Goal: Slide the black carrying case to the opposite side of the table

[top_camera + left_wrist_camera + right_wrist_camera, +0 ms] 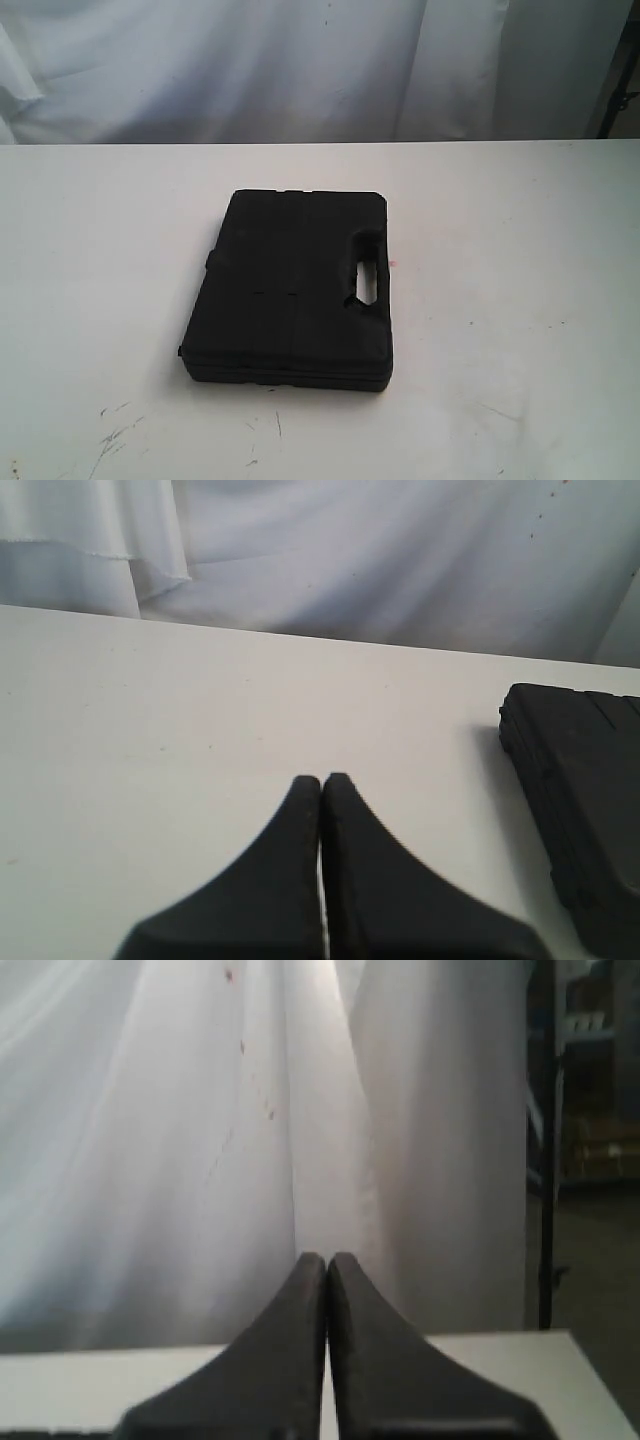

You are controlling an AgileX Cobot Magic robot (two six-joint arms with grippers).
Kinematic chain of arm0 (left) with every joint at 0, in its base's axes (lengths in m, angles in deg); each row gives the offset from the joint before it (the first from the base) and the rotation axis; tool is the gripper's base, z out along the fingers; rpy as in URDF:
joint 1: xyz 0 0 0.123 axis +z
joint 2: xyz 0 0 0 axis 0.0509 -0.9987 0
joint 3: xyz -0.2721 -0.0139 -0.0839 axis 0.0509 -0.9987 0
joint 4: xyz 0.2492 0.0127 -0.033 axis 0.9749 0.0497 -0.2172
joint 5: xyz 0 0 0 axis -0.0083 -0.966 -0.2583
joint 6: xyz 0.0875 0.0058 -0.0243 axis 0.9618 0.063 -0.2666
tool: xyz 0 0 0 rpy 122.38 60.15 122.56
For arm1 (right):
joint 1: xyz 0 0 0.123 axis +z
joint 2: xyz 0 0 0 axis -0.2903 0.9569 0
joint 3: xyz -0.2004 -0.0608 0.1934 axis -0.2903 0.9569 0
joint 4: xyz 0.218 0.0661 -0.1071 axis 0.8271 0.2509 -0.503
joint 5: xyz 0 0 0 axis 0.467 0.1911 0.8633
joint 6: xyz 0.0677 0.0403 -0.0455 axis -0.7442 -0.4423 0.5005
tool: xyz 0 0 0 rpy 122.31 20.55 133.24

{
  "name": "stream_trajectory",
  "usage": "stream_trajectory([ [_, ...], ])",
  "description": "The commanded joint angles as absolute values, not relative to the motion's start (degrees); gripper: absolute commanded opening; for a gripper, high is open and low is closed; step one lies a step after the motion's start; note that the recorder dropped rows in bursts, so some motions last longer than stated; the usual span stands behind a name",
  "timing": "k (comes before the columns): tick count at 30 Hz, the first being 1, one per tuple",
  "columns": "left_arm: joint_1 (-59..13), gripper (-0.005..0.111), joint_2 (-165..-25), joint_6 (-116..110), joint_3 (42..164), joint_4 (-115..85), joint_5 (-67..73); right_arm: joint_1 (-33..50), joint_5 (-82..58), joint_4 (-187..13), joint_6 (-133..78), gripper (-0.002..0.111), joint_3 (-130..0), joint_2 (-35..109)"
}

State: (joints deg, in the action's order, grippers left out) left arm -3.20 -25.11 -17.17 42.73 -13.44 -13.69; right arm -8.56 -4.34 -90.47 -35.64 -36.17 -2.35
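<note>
The black carrying case (292, 288) lies flat near the middle of the white table (520, 300), its handle cut-out on the right side. A small pink-red spot (393, 264) marks the tabletop just right of the handle. In the left wrist view my left gripper (322, 779) is shut with nothing in it, above bare table, and the case (580, 790) lies off to one side, apart from it. My right gripper (327, 1257) is also shut and empty, pointing at the white curtain over the table's far edge. Neither gripper shows in the exterior view.
A white curtain (300, 60) hangs behind the table's far edge. Thin dark scratches (115, 435) mark the front left of the tabletop. A dark metal stand (545, 1160) and shelving sit beyond the curtain in the right wrist view.
</note>
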Motion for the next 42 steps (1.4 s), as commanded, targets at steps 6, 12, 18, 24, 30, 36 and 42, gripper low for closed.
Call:
stream_trajectory([
  [6, -3.5, 0.0, -24.9, -17.3, 42.4, -13.5, -13.3, 0.6, 18.9, -86.9, -29.6, 0.0, -39.1, 17.1],
  [12, -3.5, 0.0, -24.9, -17.2, 42.4, -13.5, -13.3, 2.8, 28.2, -82.5, -28.9, 0.0, -39.1, 20.5],
  [18, -3.5, 0.0, -24.9, -17.2, 42.4, -13.5, -13.3, 2.8, 26.6, -82.1, -29.4, 0.0, -39.1, 20.3],
  [24, -3.5, 0.0, -24.9, -17.2, 42.4, -13.5, -13.3, 2.8, 23.6, -77.7, -27.6, 0.0, -39.5, 21.2],
  [30, -3.5, 0.0, -24.9, -17.2, 42.4, -13.5, -13.3, 3.2, 28.6, -77.2, -29.0, 0.0, -46.7, 27.0],
  [36, -3.5, 0.0, -24.9, -17.2, 42.4, -13.5, -13.3, 6.7, 33.5, -77.4, -32.9, 0.0, -56.7, 35.1],
  [42, -3.5, 0.0, -24.9, -17.0, 42.4, -13.5, -13.3, 9.5, 35.9, -79.8, -38.1, 0.0, -64.6, 44.8],
])
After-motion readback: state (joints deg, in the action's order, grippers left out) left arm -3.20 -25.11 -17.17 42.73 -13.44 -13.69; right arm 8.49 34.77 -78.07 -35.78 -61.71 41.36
